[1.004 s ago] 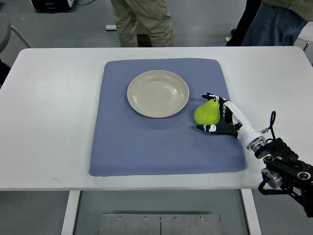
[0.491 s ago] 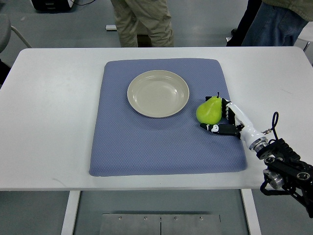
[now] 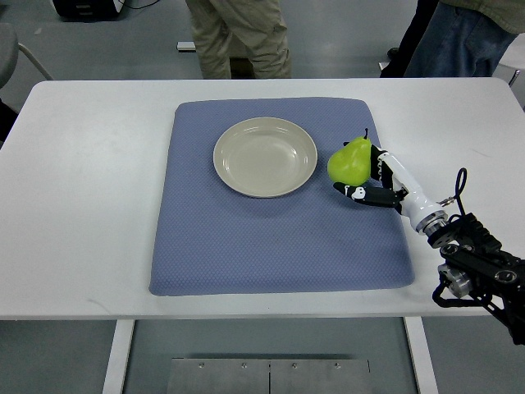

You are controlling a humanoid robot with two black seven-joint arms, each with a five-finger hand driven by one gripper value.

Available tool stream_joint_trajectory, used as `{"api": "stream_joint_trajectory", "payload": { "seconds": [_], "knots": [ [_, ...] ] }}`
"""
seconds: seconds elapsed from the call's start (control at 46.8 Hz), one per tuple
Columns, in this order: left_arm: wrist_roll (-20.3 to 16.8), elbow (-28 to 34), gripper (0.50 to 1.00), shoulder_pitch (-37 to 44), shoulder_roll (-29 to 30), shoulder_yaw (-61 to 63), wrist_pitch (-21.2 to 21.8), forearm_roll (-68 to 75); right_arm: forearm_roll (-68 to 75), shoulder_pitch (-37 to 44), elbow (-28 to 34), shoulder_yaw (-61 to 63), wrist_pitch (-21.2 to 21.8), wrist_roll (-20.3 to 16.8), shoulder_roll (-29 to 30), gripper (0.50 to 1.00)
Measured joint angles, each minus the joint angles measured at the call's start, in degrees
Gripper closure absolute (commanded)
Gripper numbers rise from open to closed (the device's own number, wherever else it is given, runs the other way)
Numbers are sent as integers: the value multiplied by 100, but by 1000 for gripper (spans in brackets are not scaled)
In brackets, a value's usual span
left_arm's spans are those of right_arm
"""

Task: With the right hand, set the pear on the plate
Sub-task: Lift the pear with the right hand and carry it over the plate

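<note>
A green pear [image 3: 350, 161] is held upright in my right hand [image 3: 366, 175], whose arm enters from the lower right. The fingers wrap the pear's right side and the thumb lies under it, and it hangs just above the blue mat [image 3: 279, 246]. A cream plate [image 3: 265, 157] lies on the mat a little to the pear's left, with nothing on it. My left arm does not show.
The mat covers the middle of a white table [image 3: 82, 189]. Two people stand beyond the far edge, one in khaki trousers [image 3: 238, 37] and one in jeans [image 3: 455, 41]. A chair edge [image 3: 8, 49] shows at the top left.
My right hand has lifted the pear off the mat and carried it slightly up. The pear now stands more upright.
</note>
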Motion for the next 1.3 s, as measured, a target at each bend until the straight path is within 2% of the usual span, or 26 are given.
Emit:
{"api": "stream_joint_trajectory", "payload": {
  "seconds": [0.598, 1.09, 1.303],
  "knots": [
    [0, 0, 500, 0, 0, 0, 0, 0, 47, 981, 12, 139, 7, 7, 162, 1000],
    [0, 0, 500, 1, 0, 0, 0, 0, 286, 1577, -69, 33, -20, 6, 1030, 1000],
    [0, 0, 500, 1, 0, 0, 0, 0, 286, 1714, -385, -373, -21, -138, 1474, 1000]
  ]
}}
